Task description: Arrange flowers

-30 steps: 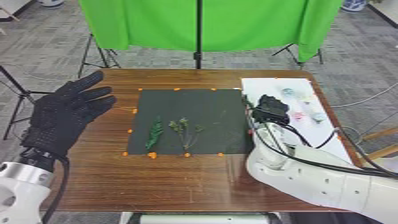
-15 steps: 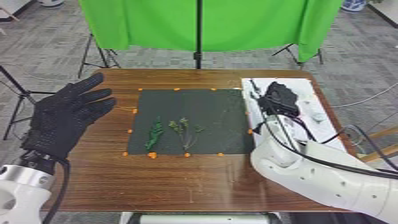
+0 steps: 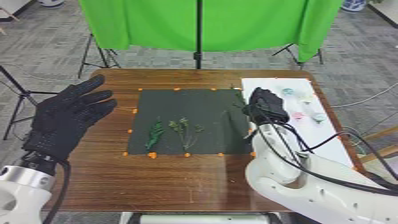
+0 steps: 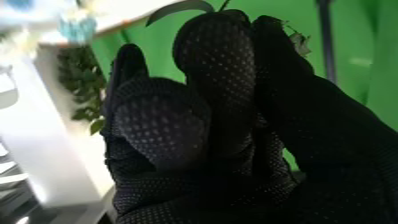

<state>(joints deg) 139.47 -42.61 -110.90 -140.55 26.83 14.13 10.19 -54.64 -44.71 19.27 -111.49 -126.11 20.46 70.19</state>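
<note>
Right robot hand closed round sprig | left robot hand open | I've swung matward; placement likely next

The right hand hides part of the leafy stem; the blue flower is blurred.

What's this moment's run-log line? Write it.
right robot hand: holds leafy stem | left robot hand: open | dark mat: green sprig, branching sprig

The left hand is open, the right hand pinching.
</note>
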